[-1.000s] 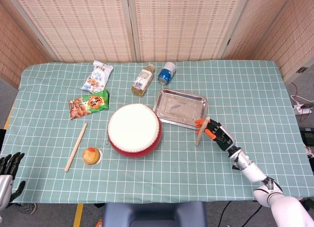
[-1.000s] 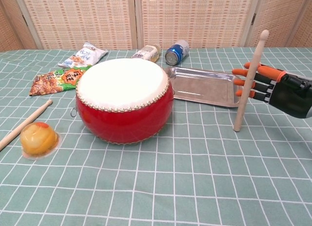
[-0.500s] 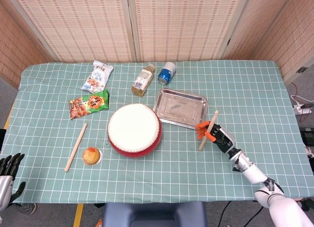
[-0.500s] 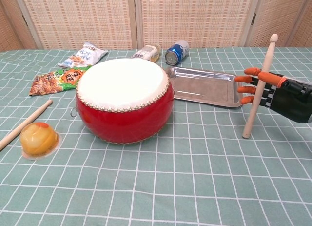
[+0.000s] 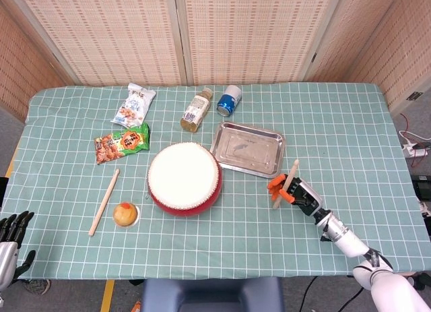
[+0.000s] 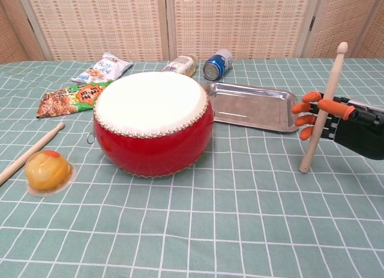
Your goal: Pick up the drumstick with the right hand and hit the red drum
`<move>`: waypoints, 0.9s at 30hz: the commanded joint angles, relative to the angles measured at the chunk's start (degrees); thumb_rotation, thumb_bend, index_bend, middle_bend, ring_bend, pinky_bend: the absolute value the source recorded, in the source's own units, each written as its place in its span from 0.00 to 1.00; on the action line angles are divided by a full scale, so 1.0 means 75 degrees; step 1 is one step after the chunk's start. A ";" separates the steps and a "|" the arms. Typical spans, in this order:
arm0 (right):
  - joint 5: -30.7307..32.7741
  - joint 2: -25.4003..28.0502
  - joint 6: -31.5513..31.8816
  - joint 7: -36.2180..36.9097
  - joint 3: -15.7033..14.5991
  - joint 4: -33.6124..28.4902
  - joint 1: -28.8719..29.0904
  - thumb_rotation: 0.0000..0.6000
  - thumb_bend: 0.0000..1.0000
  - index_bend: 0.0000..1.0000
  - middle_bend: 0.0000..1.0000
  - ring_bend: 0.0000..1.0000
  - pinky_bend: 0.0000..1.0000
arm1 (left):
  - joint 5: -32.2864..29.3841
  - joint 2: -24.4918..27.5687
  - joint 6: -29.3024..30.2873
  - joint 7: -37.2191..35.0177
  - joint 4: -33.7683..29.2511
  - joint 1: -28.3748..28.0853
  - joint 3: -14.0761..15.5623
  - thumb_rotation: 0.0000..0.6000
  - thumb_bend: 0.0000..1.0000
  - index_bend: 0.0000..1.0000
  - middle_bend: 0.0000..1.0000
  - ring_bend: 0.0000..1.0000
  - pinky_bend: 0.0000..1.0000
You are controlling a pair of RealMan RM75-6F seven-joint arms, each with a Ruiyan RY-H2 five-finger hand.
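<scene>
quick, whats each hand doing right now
Left hand: holding nothing, at the table's near-left edge, fingers apart.
Right hand: gripping the drumstick, which stands nearly upright.

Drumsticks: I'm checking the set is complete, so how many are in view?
2: one drumstick held near upright in the right hand, another drumstick lying on the table left of the red drum.
</scene>
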 commanded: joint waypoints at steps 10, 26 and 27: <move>-0.0097 0.0030 0.0019 -0.1112 -0.0173 -0.0114 -0.0158 0.91 0.37 0.50 0.49 0.52 0.61 | 0.0141 0.0040 -0.0055 -0.0239 -0.0004 -0.0042 0.0081 1.00 0.33 0.04 0.05 0.00 0.00; -0.0022 -0.0182 -0.0427 -0.1683 -0.0169 -0.0302 -0.0042 0.91 0.37 0.57 0.54 0.56 0.63 | 0.0115 0.0038 -0.0141 -0.0362 0.0058 -0.0077 0.0094 1.00 0.33 0.04 0.05 0.00 0.00; 0.0002 -0.0200 -0.0484 -0.1715 -0.0152 -0.0320 -0.0027 0.91 0.37 0.58 0.55 0.57 0.64 | 0.0117 0.0036 -0.0141 -0.0367 0.0063 -0.0079 0.0095 1.00 0.33 0.04 0.05 0.00 0.00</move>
